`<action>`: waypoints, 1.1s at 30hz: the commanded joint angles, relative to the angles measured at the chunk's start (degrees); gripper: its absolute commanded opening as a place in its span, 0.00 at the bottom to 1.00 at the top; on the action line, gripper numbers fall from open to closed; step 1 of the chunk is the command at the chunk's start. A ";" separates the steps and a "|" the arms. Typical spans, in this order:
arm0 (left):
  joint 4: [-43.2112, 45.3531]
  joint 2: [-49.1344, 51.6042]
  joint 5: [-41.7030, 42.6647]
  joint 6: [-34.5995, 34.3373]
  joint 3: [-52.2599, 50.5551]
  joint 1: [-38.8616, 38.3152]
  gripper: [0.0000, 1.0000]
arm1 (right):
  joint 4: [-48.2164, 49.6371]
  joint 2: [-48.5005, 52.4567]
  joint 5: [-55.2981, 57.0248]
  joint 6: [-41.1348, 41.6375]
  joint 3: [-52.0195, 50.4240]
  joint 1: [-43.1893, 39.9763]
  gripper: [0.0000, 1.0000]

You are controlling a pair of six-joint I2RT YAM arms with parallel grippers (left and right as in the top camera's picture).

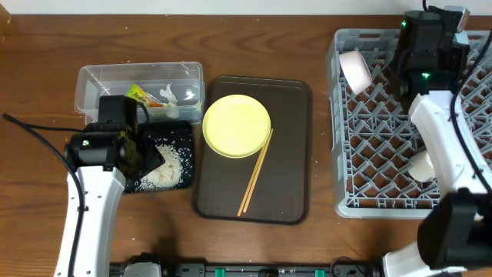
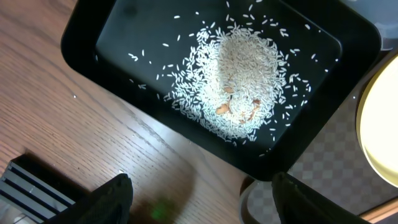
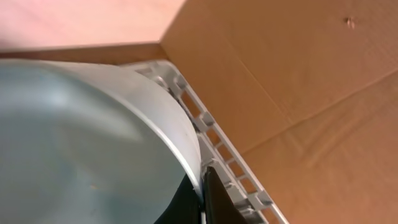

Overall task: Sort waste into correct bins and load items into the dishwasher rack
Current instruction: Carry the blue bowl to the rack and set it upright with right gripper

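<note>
My left gripper (image 2: 208, 200) hangs open and empty over the near edge of the black bin (image 2: 99, 37), which holds a heap of white rice grains (image 2: 239, 78). Behind it, the clear bin (image 1: 92, 81) holds the green-and-yellow wrapper (image 1: 138, 94) and white tissue bits (image 1: 169, 96). The yellow plate (image 1: 237, 125) and two chopsticks (image 1: 255, 171) lie on the brown tray (image 1: 288, 154). My right gripper (image 3: 202, 194) is shut on the rim of the light blue bowl (image 3: 81, 143) at the far right corner of the grey dishwasher rack (image 1: 350, 173). A white bowl (image 1: 355, 69) and a small pale cup (image 1: 421, 165) sit in the rack.
The brown tray's corner (image 2: 249, 196) lies just beside my left gripper's right finger (image 2: 305, 199). The rack's wall (image 3: 214, 140) runs close along the bowl's rim, with a cardboard surface (image 3: 298, 74) beyond it. Bare wooden table (image 1: 46, 169) stretches left of the bins.
</note>
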 commanded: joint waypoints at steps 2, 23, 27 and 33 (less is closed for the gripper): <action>-0.17 0.07 -1.03 -0.66 0.35 0.28 0.75 | 1.01 3.67 3.78 -1.88 0.79 -2.10 0.01; -0.17 0.07 -0.87 -0.66 0.35 0.28 0.75 | -8.87 11.08 3.69 9.40 0.72 1.36 0.01; -0.20 0.07 -0.90 -0.66 0.35 0.28 0.75 | -11.52 11.08 3.48 11.45 0.72 2.58 0.02; -0.20 0.07 -0.87 -0.63 0.35 0.28 0.75 | -15.08 11.08 -1.99 11.45 0.72 4.13 0.14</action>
